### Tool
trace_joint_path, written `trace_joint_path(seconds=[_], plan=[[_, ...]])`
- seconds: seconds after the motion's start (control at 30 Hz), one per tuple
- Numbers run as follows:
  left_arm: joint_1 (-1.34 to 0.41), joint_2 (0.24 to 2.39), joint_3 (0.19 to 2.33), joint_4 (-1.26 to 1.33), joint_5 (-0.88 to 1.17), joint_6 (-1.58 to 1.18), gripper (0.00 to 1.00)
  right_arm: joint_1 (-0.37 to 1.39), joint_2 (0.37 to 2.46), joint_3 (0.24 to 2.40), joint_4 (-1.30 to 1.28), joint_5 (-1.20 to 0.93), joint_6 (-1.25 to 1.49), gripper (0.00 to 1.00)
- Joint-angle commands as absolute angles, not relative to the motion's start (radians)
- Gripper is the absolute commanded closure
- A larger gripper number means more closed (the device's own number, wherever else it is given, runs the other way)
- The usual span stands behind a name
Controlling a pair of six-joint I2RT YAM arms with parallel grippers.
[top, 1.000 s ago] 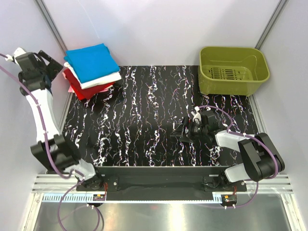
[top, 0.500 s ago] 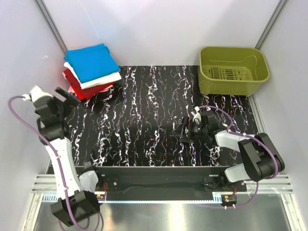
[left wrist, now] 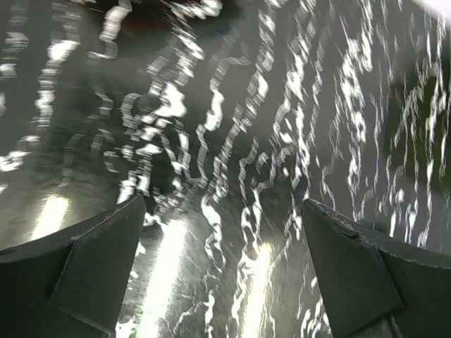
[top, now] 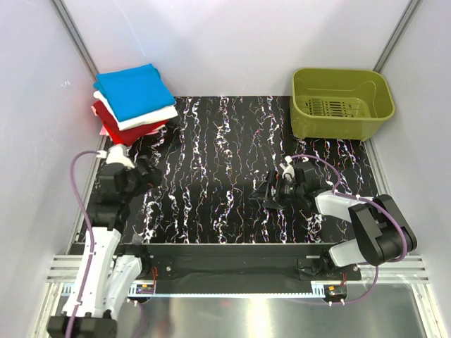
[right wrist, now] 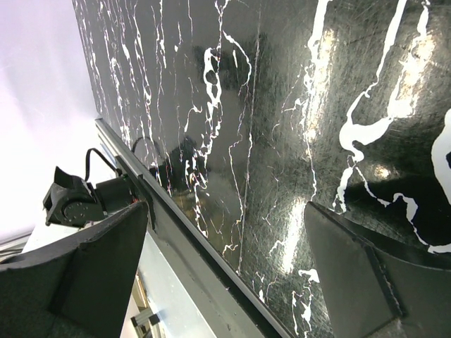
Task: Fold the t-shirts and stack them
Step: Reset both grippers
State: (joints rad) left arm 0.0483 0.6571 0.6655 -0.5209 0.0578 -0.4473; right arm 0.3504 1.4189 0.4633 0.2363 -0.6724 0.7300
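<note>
The t-shirts lie folded in one stack at the table's back left corner: turquoise-blue [top: 134, 91] on top, white [top: 150, 117] under it, then red [top: 113, 127], pink at the bottom. My left gripper [top: 148, 173] hovers over the left part of the table, in front of the stack and apart from it, open with nothing between its fingers [left wrist: 99, 267]. My right gripper [top: 262, 194] rests low over the table's right middle, open and empty; its wrist view shows only bare table between the fingers [right wrist: 352, 271].
An olive-green plastic basket [top: 343, 103] stands at the back right corner. The black marbled table [top: 211, 162] is walled in by white panels. The left arm's base [right wrist: 74, 201] and the table's front rail show in the right wrist view.
The left arm has swung down from beside the stack at the back left wall to above the table's left middle. The right arm has stayed in place.
</note>
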Motion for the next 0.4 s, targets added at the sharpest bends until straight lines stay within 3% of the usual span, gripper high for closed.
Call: trace_joint_path(seconds=[0.0, 0.13, 0.37], plan=[[-0.093, 0.667, 0.669, -0.475, -0.046, -0.422, 0.01, 0.345, 1.408, 0.486, 0.215, -0.681, 0.712, 0.0], [-0.222, 0.592, 0.669, -0.5, -0.152, -0.417, 0.01, 0.344, 1.394, 0.486, 0.19, -0.667, 0.71, 0.0], [-0.279, 0.5, 0.632, -0.459, -0.205, -0.376, 0.01, 0.344, 1.396, 0.494, 0.181, -0.663, 0.713, 0.0]])
